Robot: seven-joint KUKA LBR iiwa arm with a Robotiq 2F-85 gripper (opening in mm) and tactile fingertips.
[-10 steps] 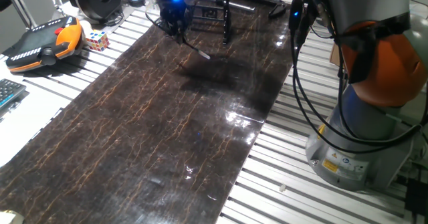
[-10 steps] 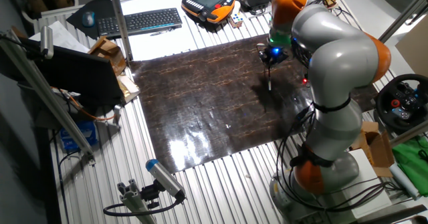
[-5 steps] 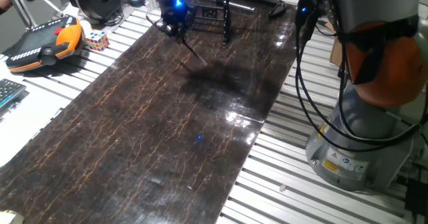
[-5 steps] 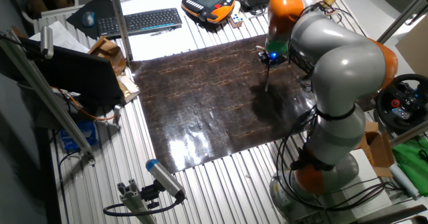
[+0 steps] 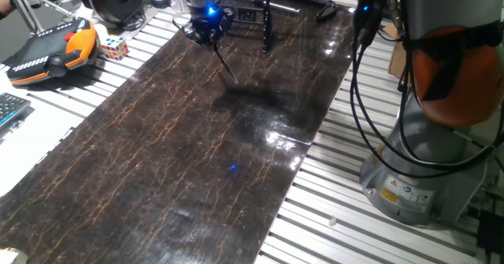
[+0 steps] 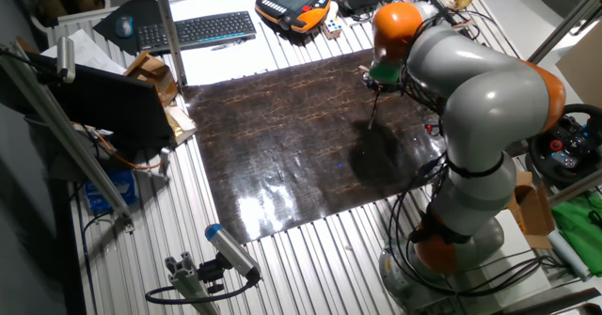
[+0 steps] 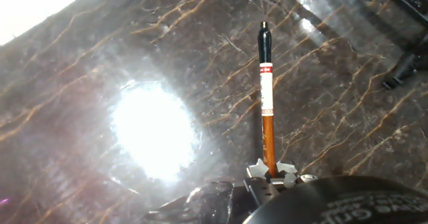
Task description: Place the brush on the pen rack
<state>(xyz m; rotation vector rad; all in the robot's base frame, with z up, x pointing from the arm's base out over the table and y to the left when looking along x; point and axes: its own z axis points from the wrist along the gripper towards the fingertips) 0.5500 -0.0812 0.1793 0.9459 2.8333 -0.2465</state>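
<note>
While hanging under the big grey and orange arm (image 6: 480, 89), above the far end of the dark veined table (image 5: 181, 185), carried clear of the surface and not yet laid down.

Next in size, the pen rack (image 5: 266, 24): low and black, standing near the far table edge. Close beside the gripper (image 5: 209, 31) in one fixed view, but apart from it. Horizontal bar hard to make out at this size.

Then the gripper itself, with a blue light on it. Pressed onto the brush (image 7: 266, 97), pinching it at the orange-brown end of the shaft between two small metal fingers (image 7: 257, 172).

Smallest, the brush: pointing away from the hand and slanting down toward the table. Dark tip farthest out, a white band with red marks about the middle. No contact with table or rack to be seen.

Judged by the shape: very light, stiff, thin, round and smooth, so probably easy to turn or slip in a two-finger pinch. Taken so near one end, likely to swing at the long free part. Steadier perhaps with a hold closer to the middle, at the cost of less free length to lay over the bar. Tip probably delicate, better kept off the table and the posts. Best released low and level across the bar, because of the risk of rolling off.
</note>
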